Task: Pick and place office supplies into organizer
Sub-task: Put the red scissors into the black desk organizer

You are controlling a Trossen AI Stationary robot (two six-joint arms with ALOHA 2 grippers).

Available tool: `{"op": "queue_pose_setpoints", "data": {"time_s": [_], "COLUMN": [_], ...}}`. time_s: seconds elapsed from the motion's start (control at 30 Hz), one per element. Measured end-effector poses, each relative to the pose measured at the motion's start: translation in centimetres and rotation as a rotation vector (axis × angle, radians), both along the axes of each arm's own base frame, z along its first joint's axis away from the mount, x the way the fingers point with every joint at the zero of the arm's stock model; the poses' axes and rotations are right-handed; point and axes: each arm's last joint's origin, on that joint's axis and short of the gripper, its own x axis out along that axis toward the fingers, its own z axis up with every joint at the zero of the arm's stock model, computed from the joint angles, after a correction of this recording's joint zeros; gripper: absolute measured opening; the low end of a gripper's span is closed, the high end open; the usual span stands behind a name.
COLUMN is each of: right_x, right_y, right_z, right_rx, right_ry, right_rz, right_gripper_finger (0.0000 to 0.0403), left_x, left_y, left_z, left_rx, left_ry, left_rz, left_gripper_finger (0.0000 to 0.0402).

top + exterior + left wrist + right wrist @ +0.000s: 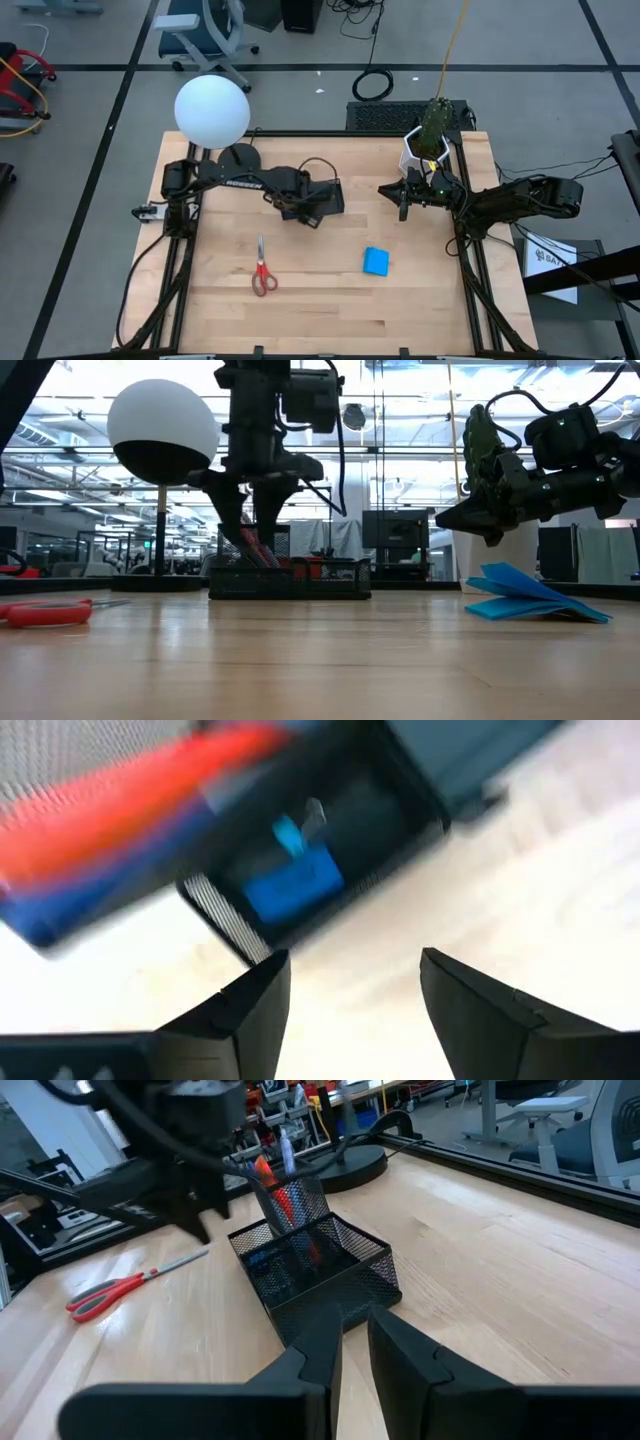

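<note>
Left claw: I am holding it right above the organizer, fingers standing wide apart with nothing between them.
Organizer: it is sitting at the far middle of the counter, directly under my left claw; in the low view the claw is hanging just over its tall compartment.
Pens: an orange-red pen and others are leaning upright in the tall compartment, below the open fingers.
Eraser: it is lying in the low compartment, just ahead of the left fingertips in the wrist view.
Scissors: they are lying flat on the counter, near-side of the left claw and well apart from it.
Notepad: it is lying on the counter, between the two claws and nearer the front.
Right claw: I am keeping it in the air to the right of the organizer, near the white pot, fingers nearly together and gripping nothing.
</note>
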Motion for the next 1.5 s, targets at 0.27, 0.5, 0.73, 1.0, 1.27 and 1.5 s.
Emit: {"op": "queue_pose_setpoints", "data": {"time_s": [0.27,0.5,0.73,1.0,1.27,1.5], "right_x": [0.0,0.0,0.0,0.0,0.0,0.0], "right_y": [0.0,0.0,0.0,0.0,0.0,0.0], "right_z": [0.0,0.0,0.0,0.0,0.0,0.0], "right_rx": [0.000,0.000,0.000,0.000,0.000,0.000], "right_ry": [0.000,0.000,0.000,0.001,0.001,0.001], "right_rz": [0.000,0.000,0.000,0.000,0.000,0.000], "right_gripper_finger": [0.0047,0.0047,0.0047,0.0047,0.0047,0.0047], "left_x": [-0.4,-1.0,-2.0,-3.6,-4.6,-5.0], "left_y": [-5.3,-9.9,-14.3,-18.3,-20.0,-19.9], "left_z": [0.0,0.0,0.0,-0.1,-1.2,-3.4], "left_rx": [-0.025,-0.048,-0.066,-0.074,-0.078,-0.109], "left_ry": [0.042,0.039,0.024,0.032,0.055,0.051], "left_rz": [0.011,0.095,0.238,0.378,0.449,0.450], "left_gripper_finger": [0.0199,0.0173,0.0164,0.0179,0.0180,0.0182]}}
